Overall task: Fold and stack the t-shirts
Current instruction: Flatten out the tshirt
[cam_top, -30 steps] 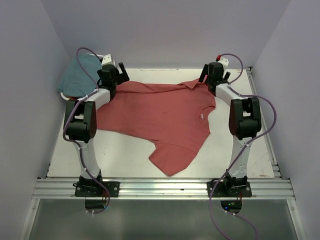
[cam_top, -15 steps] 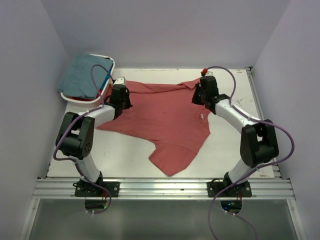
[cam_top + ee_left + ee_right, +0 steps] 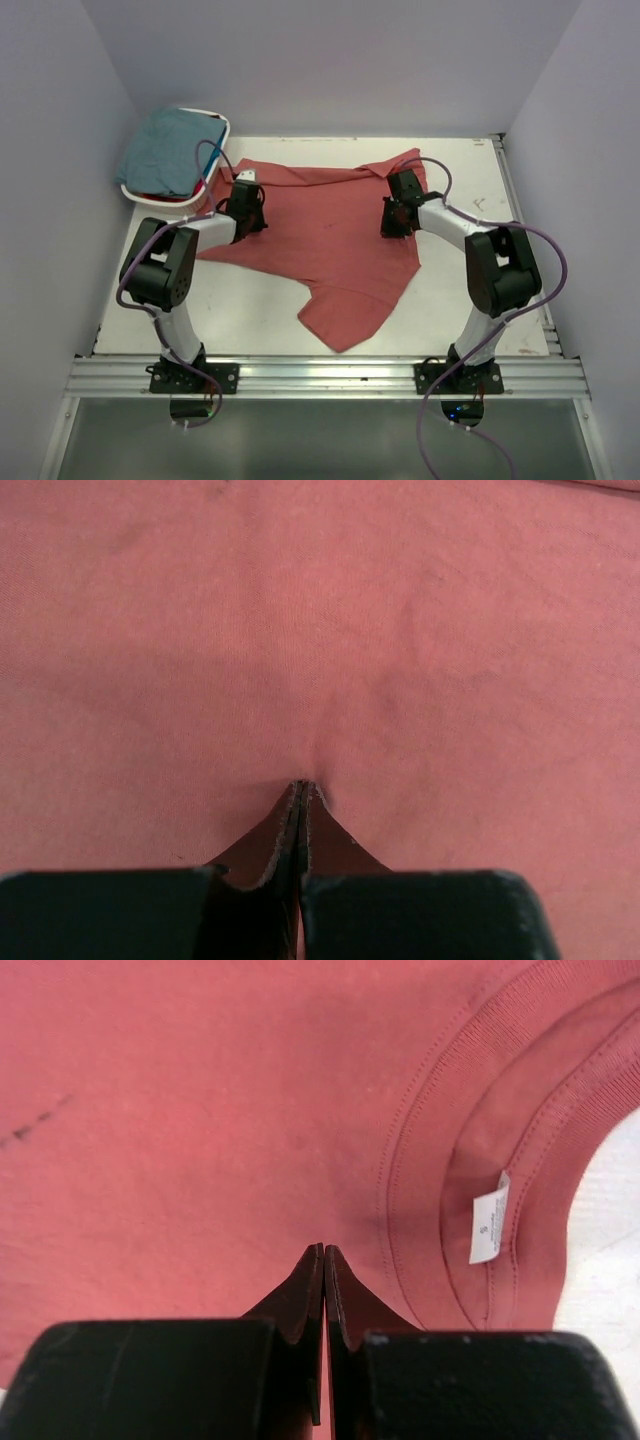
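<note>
The brick-red t-shirt lies spread on the white table, collar toward the right and one sleeve toward the near edge. My left gripper is shut with its tips down on the shirt's left part. In the left wrist view the cloth puckers into the closed tips of that gripper. My right gripper is shut above the cloth just left of the collar, tips together near the white label. A muted teal t-shirt is heaped in the basket.
The white oval basket stands at the back left corner, a bit of red cloth under the teal one. Bare table lies right of the shirt. An aluminium rail runs along the near edge, with walls close on three sides.
Both arms came from the far edge toward the near side and dropped toward the red shirt. Both grippers went from open to shut.
</note>
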`<state>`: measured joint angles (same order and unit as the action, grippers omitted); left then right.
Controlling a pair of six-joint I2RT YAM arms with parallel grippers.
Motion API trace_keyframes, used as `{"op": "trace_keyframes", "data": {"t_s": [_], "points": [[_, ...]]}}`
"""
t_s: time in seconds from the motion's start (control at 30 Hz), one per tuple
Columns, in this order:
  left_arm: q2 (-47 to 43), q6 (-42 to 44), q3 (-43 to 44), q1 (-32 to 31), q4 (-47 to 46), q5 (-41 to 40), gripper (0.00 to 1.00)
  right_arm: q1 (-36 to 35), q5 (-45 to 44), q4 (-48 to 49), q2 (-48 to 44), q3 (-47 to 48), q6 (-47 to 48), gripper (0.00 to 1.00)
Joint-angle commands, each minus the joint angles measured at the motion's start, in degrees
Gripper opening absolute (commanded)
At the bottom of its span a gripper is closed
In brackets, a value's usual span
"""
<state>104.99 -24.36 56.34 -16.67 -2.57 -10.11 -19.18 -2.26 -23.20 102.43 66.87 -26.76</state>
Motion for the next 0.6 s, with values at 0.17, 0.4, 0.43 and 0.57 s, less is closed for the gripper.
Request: {"op": "trace_keyframes", "data": {"t_s": [0.17, 0.4, 0.43, 0.57], "points": [[-0.75, -1.30, -1.76, -2.40, 8.19, 0.44, 0.00, -0.33, -3.98, -9.84, 1.80, 1.94, 2.59, 0.00], [0.64, -1.74, -2.20, -5.57, 11.35, -0.88, 0.00, -0.25, -4.16, -13.80, 5.76, 1.77, 3.38, 0.00], [1.18, -1.92, -2.20, -5.66, 11.62, -0.44, 0.00, -0.33, -4.15, -14.32, 6.37, 1.68, 3.30, 0.00], [1.88, -1.74, -1.14, -7.85, 14.87, -0.27, 0.00, -0.33, -5.38, -17.66, 8.22, 0.98, 2.33, 0.00]]}}
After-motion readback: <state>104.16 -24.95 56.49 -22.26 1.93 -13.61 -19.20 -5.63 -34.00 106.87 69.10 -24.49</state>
